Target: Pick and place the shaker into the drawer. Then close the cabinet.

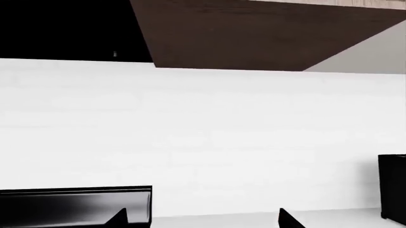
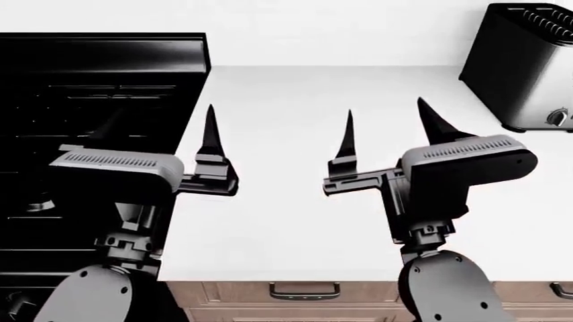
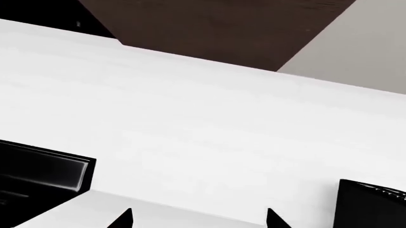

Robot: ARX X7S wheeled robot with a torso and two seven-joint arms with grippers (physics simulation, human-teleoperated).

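Note:
The shaker is out of view in all three views, but the drawer shows in the head view. Under the counter's front edge runs the light brown wood cabinet [image 2: 235, 296] with a curved metal handle [image 2: 304, 290]. My left gripper [image 2: 160, 131] hovers open over the seam between stove and counter, nothing between its fingers. My right gripper [image 2: 390, 131] hovers open over the white counter, also empty. In the left wrist view the left gripper [image 1: 203, 221] shows only two dark fingertips, wide apart. The right gripper [image 3: 199, 221] looks the same in its wrist view.
A black stove [image 2: 98, 80] fills the left side beside the white countertop [image 2: 296, 228]. A black-and-silver toaster [image 2: 524, 67] stands at the back right. The wrist views face a white wall [image 1: 203, 123] under a dark brown upper cupboard [image 1: 254, 33].

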